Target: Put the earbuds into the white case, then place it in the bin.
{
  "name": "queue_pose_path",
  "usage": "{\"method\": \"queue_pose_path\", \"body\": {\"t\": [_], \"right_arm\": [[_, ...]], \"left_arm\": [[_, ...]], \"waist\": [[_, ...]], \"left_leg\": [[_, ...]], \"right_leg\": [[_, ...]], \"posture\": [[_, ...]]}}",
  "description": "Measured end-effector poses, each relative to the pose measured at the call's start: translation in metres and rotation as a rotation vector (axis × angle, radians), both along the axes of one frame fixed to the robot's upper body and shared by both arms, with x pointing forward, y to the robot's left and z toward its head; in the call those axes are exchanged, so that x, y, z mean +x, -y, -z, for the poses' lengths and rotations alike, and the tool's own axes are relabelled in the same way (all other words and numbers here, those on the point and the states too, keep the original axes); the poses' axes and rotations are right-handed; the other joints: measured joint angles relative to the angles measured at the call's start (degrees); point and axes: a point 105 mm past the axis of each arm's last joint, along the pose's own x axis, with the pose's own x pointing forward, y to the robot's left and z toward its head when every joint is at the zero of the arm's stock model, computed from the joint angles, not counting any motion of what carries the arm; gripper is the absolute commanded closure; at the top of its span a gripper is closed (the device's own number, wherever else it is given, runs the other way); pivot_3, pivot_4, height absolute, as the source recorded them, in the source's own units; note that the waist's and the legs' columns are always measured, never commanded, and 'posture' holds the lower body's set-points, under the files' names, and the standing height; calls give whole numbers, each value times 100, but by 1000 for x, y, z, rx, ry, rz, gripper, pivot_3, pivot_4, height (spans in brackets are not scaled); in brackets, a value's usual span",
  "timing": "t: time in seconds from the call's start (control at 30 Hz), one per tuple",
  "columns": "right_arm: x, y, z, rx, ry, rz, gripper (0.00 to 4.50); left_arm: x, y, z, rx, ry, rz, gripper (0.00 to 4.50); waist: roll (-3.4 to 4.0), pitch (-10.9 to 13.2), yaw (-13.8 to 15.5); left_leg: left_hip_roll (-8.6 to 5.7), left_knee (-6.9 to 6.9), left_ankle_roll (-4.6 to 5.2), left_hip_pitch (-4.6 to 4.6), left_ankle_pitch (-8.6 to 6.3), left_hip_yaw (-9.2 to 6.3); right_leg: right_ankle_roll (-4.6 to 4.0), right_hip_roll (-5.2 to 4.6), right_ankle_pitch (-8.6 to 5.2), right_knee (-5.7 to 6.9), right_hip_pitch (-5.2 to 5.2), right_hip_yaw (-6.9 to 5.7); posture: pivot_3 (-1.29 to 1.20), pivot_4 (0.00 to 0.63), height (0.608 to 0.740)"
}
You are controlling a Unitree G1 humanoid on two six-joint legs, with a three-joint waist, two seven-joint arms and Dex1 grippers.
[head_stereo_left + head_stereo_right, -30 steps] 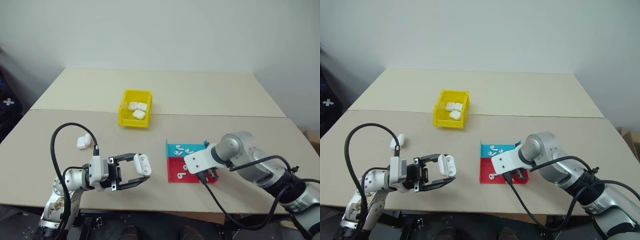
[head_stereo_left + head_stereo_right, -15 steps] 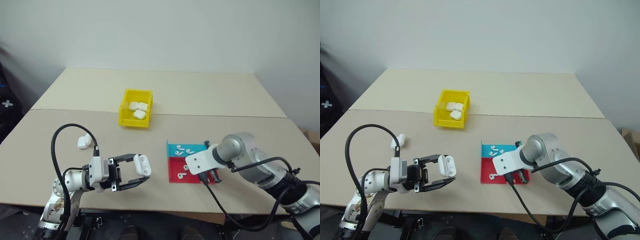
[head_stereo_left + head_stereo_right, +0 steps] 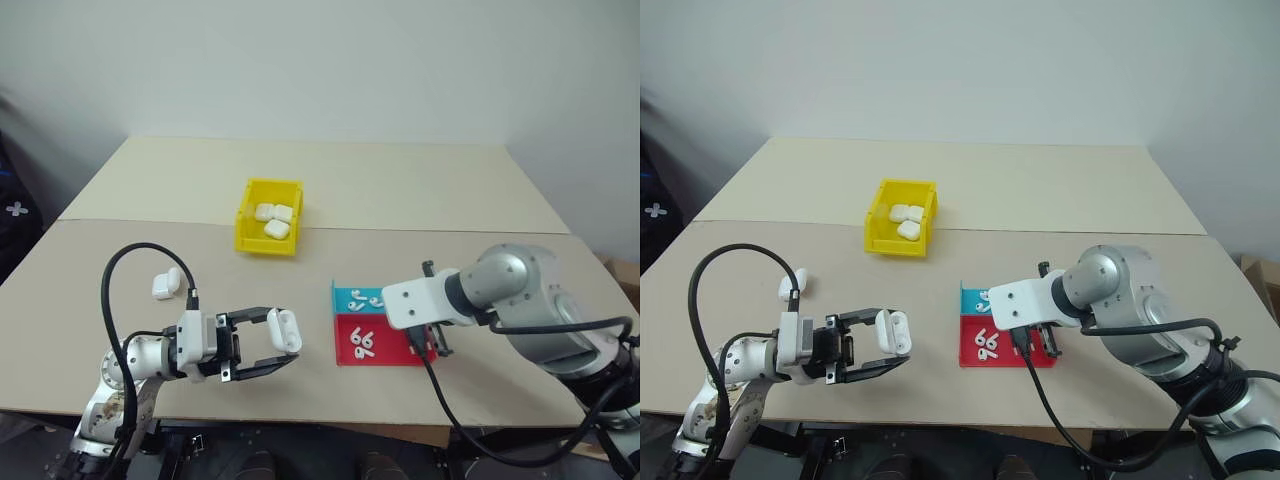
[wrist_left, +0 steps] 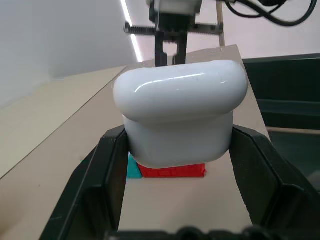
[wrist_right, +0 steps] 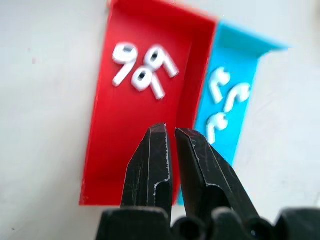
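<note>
**White case held, earbuds in the trays**

Nearest, the left hand (image 3: 272,345) grips the white case (image 3: 285,329) above the surface (image 3: 480,190). The right hand (image 5: 171,136), fingers nearly shut on nothing, hangs over the red tray (image 3: 395,345); earbuds (image 3: 363,343) lie there. Farther back sits the bin (image 3: 252,215)

Colours on the table
Yellow bin (image 3: 268,229); white cases (image 3: 274,220); red tray (image 3: 378,345); blue tray (image 3: 352,300); white earbuds (image 3: 363,343); black fingers (image 3: 262,369); beige table (image 3: 400,190).
</note>
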Motion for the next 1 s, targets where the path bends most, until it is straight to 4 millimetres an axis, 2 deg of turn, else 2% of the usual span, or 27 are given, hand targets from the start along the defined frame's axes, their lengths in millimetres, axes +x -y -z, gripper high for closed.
{"method": "queue_pose_path", "body": {"t": [0.13,0.23,0.33,0.43,0.53,0.7,1.0], "right_arm": [[-5,-7,3,40,-3,9,3924],[-9,-16,14,53,-30,0,3924],[-14,-25,23,62,-56,-8,3359],[-15,-28,31,60,-81,17,2457],[-16,-32,39,59,-114,45,2457],[-15,-40,41,80,-146,98,2457],[-13,-39,59,60,-193,182,2457]], "left_arm": [[-4,-20,12,80,-21,7,1734],[-9,-24,17,104,-18,31,1734],[-10,-26,20,108,-18,27,1734],[-11,-25,20,105,-5,22,1734],[-10,-23,19,96,3,14,1734],[-11,-20,18,101,12,9,1734],[-10,-19,19,96,12,-1,1734]], "waist": [[0,0,6],[0,0,15],[0,0,18],[0,0,25],[0,0,23],[0,0,5],[0,0,12]], "left_leg": [[0,-3,0,-9,0,2],[0,-2,0,-22,0,3],[0,-2,0,-28,0,3],[0,-2,0,-28,0,3],[1,-2,0,-29,0,3],[1,-2,0,-28,0,3],[1,-2,0,-32,0,3]], "right_leg": [[-2,-1,-1,0,-12,0],[-3,-2,-1,1,-25,0],[-3,-2,-1,3,-32,0],[-3,-2,-1,2,-32,0],[-3,-1,-1,4,-34,1],[-4,0,0,6,-37,1],[-4,-1,0,6,-42,1]], "posture": [[0,150,740],[0,150,740],[0,150,740],[0,150,740],[0,150,740],[0,150,740],[0,150,740]]}}
